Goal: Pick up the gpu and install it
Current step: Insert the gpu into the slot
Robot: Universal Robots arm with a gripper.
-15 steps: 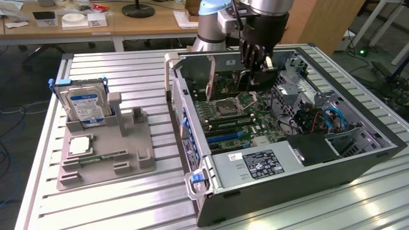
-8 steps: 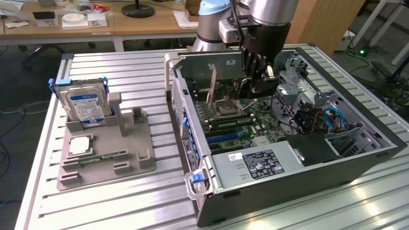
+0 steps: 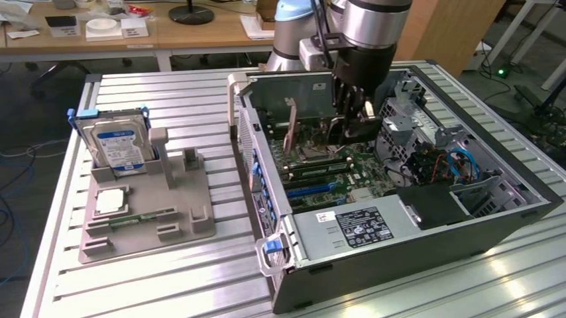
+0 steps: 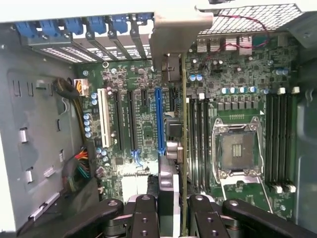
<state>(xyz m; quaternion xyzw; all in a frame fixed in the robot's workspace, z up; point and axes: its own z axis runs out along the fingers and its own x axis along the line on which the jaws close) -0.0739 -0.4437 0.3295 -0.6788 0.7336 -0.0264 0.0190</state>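
Note:
My gripper (image 3: pixel 356 109) reaches down into the open computer case (image 3: pixel 521 218) and is shut on the gpu (image 3: pixel 354 129), a dark card held upright above the motherboard (image 3: pixel 340 179). In the wrist view the gpu (image 4: pixel 184 148) is seen edge-on between my two black fingers (image 4: pixel 143 213). Its green board edge runs away from the camera, and its silvery end bracket (image 4: pixel 176 29) is at the case's rear slot wall. The card hangs just beside the long blue slot (image 4: pixel 159 116), with its fan housing (image 4: pixel 168 181) close to my gripper (image 4: pixel 171 210).
A CPU socket (image 4: pixel 237 148) and memory slots (image 4: pixel 280 139) lie beside the card. The power supply (image 3: pixel 354 228) fills the case's near end. On the exterior view's left, a grey fixture (image 3: pixel 190 225) holds a hard drive (image 3: pixel 119 142), a chip (image 3: pixel 111 199) and a memory stick (image 3: pixel 142 217).

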